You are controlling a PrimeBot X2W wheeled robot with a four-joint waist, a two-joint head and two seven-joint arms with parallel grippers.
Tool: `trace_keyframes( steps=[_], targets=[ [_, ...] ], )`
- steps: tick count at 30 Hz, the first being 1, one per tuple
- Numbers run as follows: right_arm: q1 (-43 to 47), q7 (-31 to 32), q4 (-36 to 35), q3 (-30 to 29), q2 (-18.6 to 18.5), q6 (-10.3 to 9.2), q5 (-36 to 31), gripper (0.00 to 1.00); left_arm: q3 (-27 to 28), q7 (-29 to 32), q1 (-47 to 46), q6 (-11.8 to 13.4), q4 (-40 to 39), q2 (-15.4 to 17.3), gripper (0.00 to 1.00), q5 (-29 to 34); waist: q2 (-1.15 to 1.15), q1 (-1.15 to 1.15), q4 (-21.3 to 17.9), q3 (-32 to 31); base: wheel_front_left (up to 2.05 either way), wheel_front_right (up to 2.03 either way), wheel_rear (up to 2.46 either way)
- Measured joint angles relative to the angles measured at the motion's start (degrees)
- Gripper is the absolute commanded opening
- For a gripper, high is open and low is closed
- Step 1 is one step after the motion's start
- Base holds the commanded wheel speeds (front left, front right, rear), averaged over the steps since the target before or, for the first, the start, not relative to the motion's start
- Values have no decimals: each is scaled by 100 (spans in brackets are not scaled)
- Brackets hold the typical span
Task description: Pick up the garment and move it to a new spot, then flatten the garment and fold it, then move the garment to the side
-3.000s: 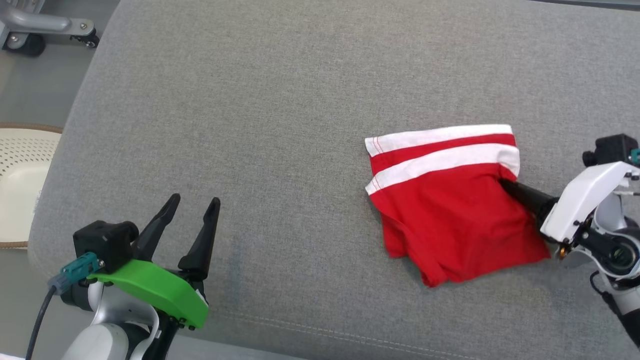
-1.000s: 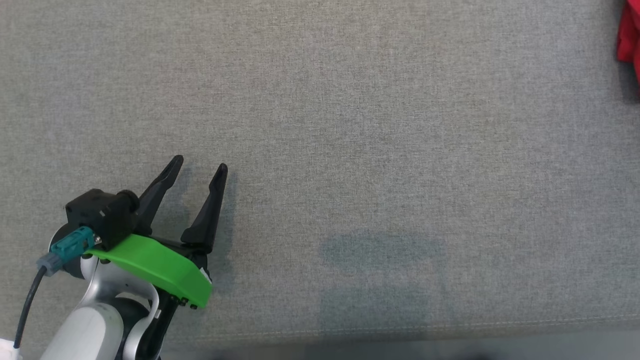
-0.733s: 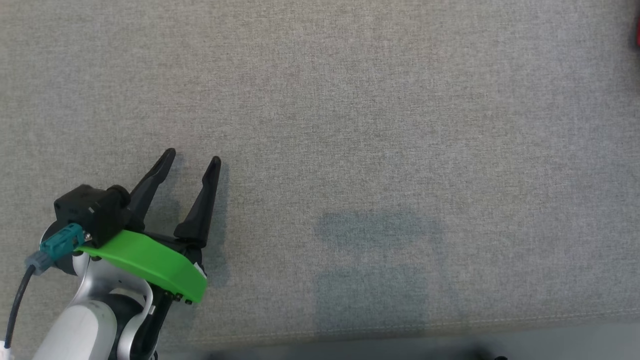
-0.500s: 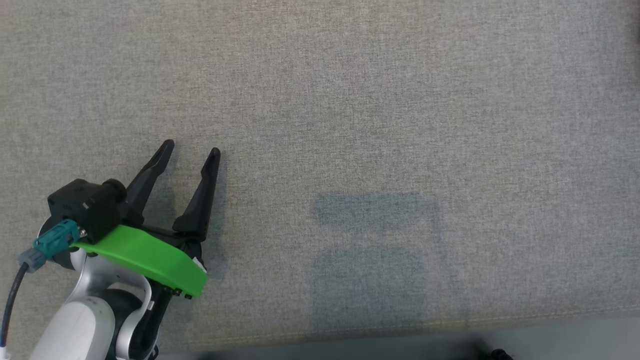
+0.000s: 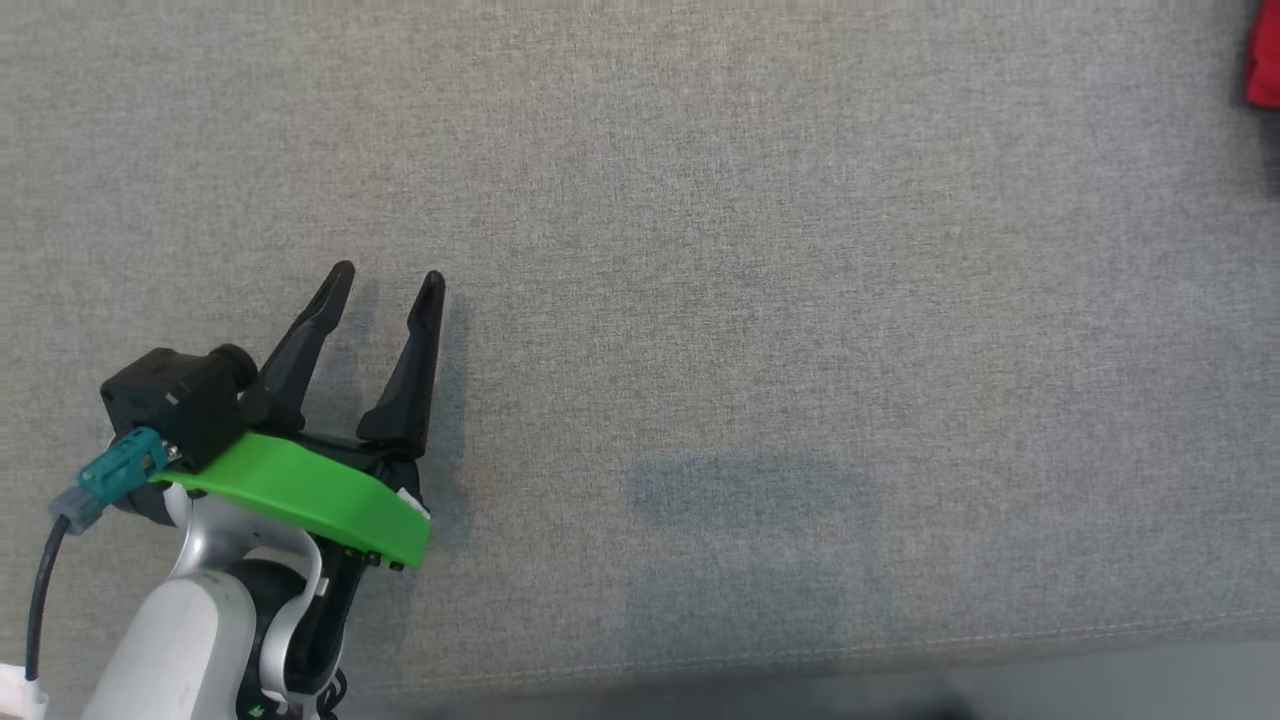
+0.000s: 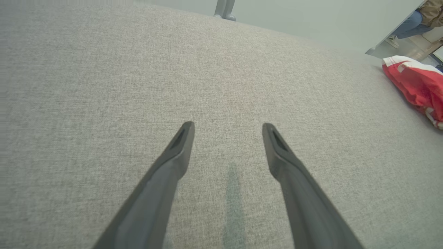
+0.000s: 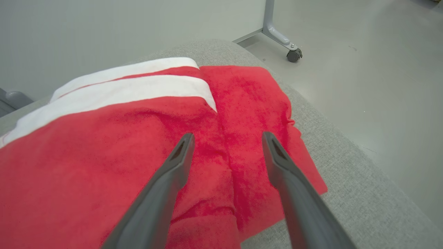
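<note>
The red, white-banded garment (image 7: 104, 145) lies near a corner of the grey cushion (image 7: 363, 193), at the upper right edge of the head view. The right claw (image 7: 227, 135) is over it, fingers spread and empty. The left claw (image 5: 388, 273), at the head view's lower left, is also spread wide.

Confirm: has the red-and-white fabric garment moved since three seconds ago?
Yes, the garment went rightward and away from the stitched front seam of the grey fabric cushion.
</note>
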Motion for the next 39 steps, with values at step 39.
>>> trace_keyframes(
  steps=[39],
  targets=[
    [3203, -1982, -1690, 1786, 2316, -118, -1684, 100, 76, -1127, 995, -160, 1885, 248, 100, 408, 0, -1, -24, -2895, 0, 0, 0]
  ],
)
